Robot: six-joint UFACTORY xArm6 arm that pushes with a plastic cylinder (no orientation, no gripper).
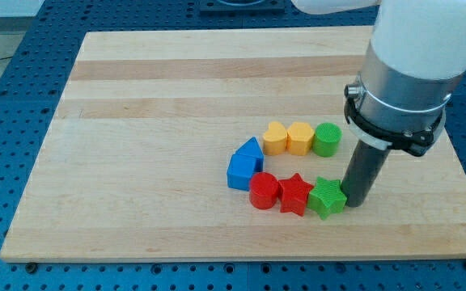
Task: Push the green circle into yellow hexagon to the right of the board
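Observation:
The green circle (327, 139) stands right of centre on the wooden board (152, 162), touching the right side of the yellow hexagon (300, 138). A yellow heart-like block (275, 138) touches the hexagon's left side. My tip (354, 203) is at the lower end of the dark rod, below and slightly right of the green circle. It is right beside the right edge of the green star (327, 197).
A row lies below the yellow blocks: a red circle (263, 191), a red star (294, 194) and the green star. A blue cube and a blue triangle lie at the left of the group. The arm's white and grey body (415, 65) hangs over the board's right side.

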